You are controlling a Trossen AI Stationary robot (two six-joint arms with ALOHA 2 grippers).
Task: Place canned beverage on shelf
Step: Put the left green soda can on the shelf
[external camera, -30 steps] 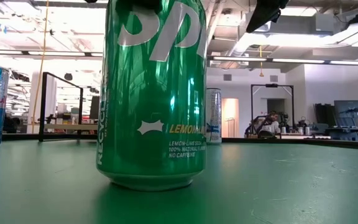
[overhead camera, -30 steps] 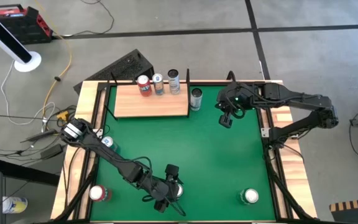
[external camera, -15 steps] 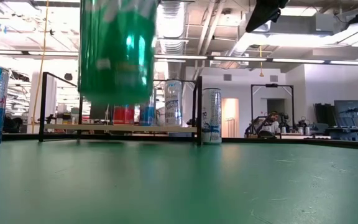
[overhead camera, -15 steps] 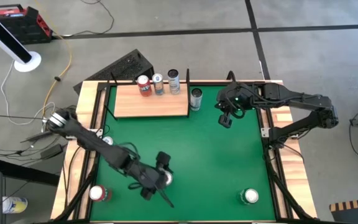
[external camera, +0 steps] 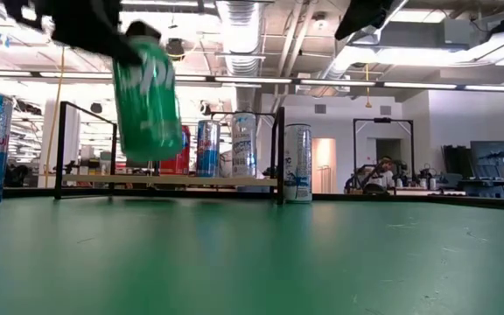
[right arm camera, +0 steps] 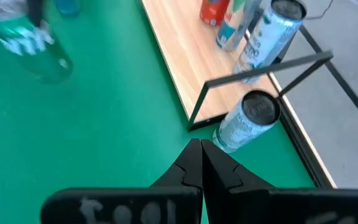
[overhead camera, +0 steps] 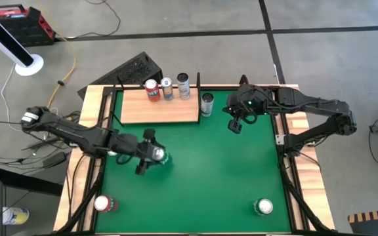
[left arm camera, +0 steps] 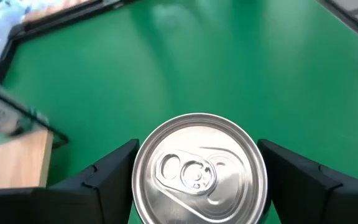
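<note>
We now have the green can point(overhead camera: 157, 155) off the desk point(overhead camera: 228, 177): a second ago it stood at the near edge, and now it hangs in the air, carried toward the middle-left of the desk. Our left gripper point(overhead camera: 148, 155) has its jaws closed around the can's sides, one dark finger point(left arm camera: 107, 180) on each flank with the silver lid between them. In the low view the can point(external camera: 147, 101) rides tilted, clear of the green surface.

That means the pick-up is done and we are in the carry. The shelf point(overhead camera: 159, 106) lies at the far left of the desk, with a red can point(overhead camera: 151, 90) and two more cans standing along its far edge, and its nearer part bare wood. We judge there is room to set our can there, provided we level it first.

Our right gripper point(overhead camera: 234, 124) hovers near the shelf's right end, jaws closed on nothing, just beside a silver can point(overhead camera: 207, 103) that stands on the desk next to the shelf.
</note>
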